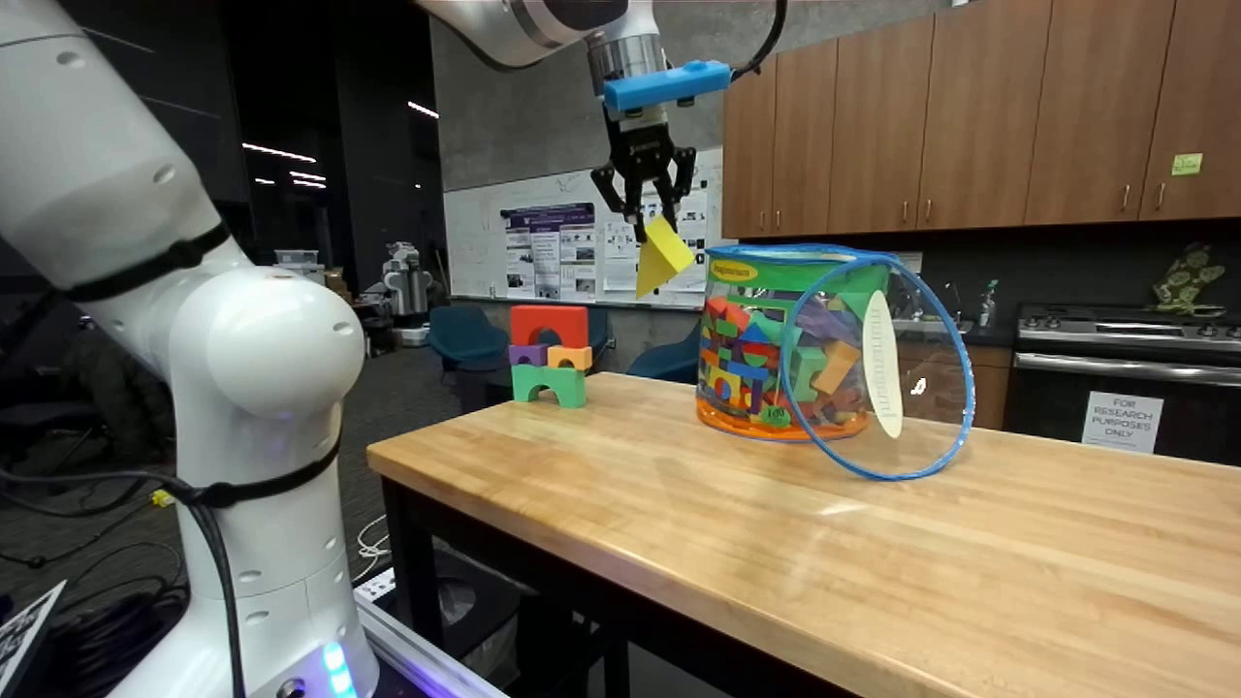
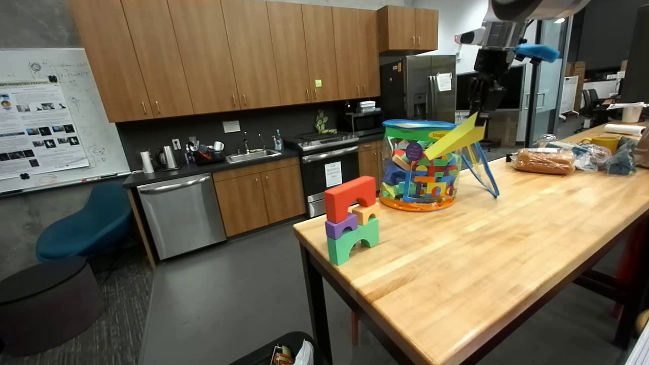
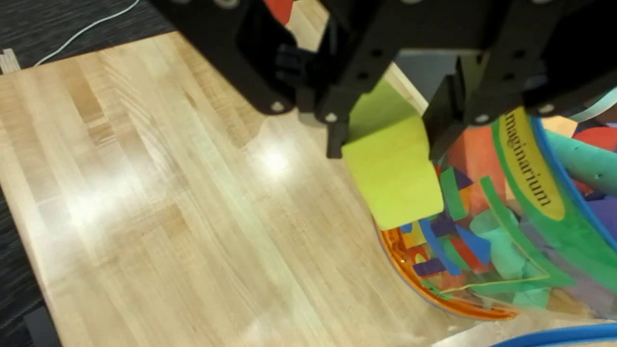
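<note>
The gripper [image 3: 388, 135] has its jaws partly open and clamped on the opposite sides of a yellow block [image 3: 393, 178]. The block hangs at a slant above the table [image 3: 193, 231], apart from and near the clear bag [image 1: 766, 291]. Caution: much of the block projects below the jaws, so a bump to its free end could pivot it or pull it loose. The likeliest cause would be contact with the bag's blue rim [image 1: 766, 251] or with the lid [image 1: 882, 366] hanging open at its side. If released at this tilt, the block would probably land on an edge and tip. A second hazard is the stack [image 2: 351, 221] near the table corner: a red arch [image 2: 350, 193] bridges a purple block [image 2: 334, 229] and an orange block [image 2: 367, 213], both resting on a green arch [image 2: 355, 236]. Its footing is narrow; a sideways knock or off-centre pressure could topple it.
</note>
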Robot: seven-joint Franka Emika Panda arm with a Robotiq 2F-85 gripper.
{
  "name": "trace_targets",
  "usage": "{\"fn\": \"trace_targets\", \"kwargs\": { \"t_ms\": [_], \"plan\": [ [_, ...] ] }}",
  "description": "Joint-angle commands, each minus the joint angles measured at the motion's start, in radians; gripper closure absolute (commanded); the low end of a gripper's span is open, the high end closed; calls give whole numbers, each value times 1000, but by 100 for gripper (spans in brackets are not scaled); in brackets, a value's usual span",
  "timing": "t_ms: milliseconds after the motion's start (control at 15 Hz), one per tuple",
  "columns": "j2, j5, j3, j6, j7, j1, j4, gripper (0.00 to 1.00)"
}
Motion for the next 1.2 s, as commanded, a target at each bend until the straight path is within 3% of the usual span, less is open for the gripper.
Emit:
{"fn": "trace_targets", "kwargs": {
  "t_ms": [0,600,733,800,1133],
  "plan": [
    [-70,-54,9,10,30,6,-103,82],
    [-87,-91,53,84,108,59,-291,82],
    [-125,-119,76,182,144,67,-330,82],
    [-141,-137,87,233,159,69,-345,40],
    [-192,-304,137,486,266,28,-426,8]
  ]
}}
